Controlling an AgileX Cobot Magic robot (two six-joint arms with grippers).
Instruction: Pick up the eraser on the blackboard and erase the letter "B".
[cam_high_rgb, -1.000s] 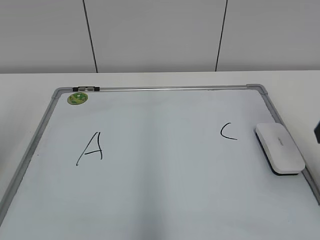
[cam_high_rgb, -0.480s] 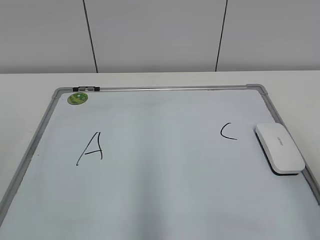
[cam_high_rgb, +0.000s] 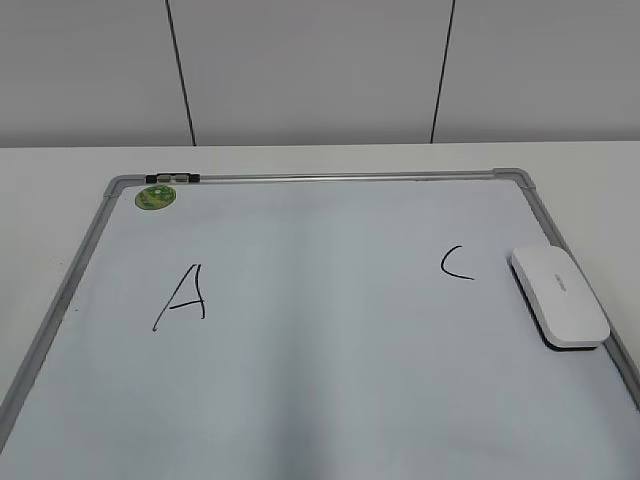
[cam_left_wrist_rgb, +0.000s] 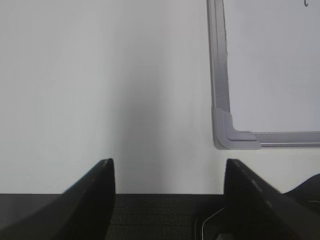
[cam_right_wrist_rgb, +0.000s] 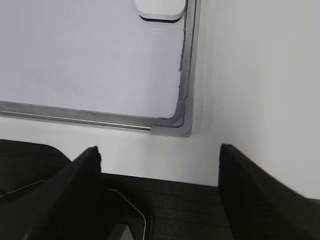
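Observation:
The whiteboard lies flat on the white table and fills most of the exterior view. It bears a black "A" at the left and a black "C" at the right. No letter "B" shows; the board between them is blank. The white eraser lies on the board by its right frame. Neither gripper shows in the exterior view. My left gripper is open and empty over bare table beside the board's corner. My right gripper is open and empty just outside another corner. The eraser's end shows far ahead of it.
A round green magnet sits in the board's far left corner beside a small black clip on the frame. White table surrounds the board. A grey panelled wall stands behind. A dark edge runs under both grippers.
A dark part at the right edge of the exterior view one second ago has gone out of view. The eraser, board and letters have not moved.

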